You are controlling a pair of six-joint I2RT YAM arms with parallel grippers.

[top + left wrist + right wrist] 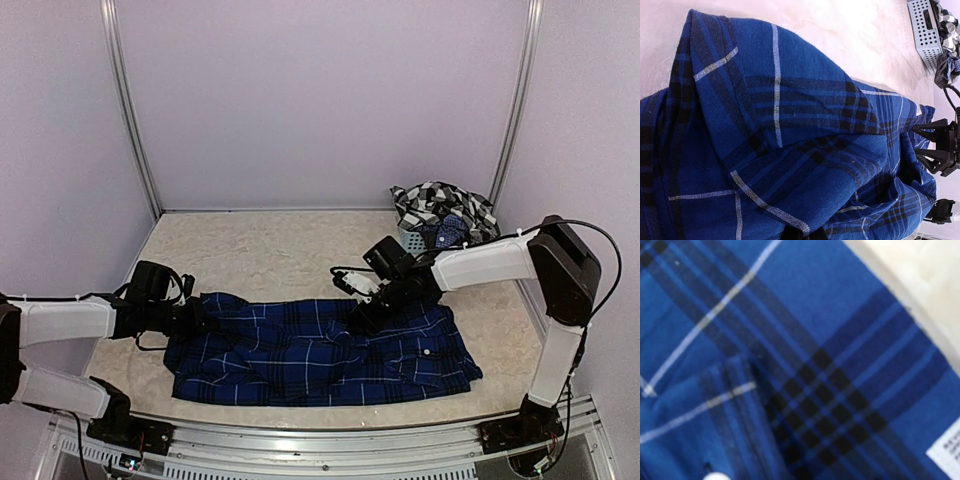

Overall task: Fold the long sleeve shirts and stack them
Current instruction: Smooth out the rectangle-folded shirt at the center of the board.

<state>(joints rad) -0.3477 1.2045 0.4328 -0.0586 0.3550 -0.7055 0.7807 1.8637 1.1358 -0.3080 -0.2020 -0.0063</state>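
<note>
**Item 1. Navy blue plaid cloth shirt (320, 358), collared, with thin white grid lines.** It lies spread lengthwise across the near middle of the pale speckled table (260, 250). The cloth is rumpled towards its left end and flatter at its right. A small white button (425, 352) shows on the right half. A white printed label (946, 447) sits at one edge, close under the right wrist camera.

**Item 2. Black-and-white checked cloth shirt (442, 203).** It is heaped at the far right corner, on top of the small grey-blue perforated plastic basket (411, 240), well apart from item 1.

**Item 3. Left gripper (198, 318).** It is at the left end of the navy shirt, with its pincer together and clamped on the cloth. The fabric rises in a fold there and fills the left wrist view.

**Item 4. Right gripper (362, 312).** It is at the far edge of the navy shirt, near the middle, and points down onto the cloth. In the left wrist view its two black fingers (930, 131) stand apart with a gap between them. Whether any cloth lies in that gap cannot be told. The right wrist view shows fabric and a strip of the table.
</note>
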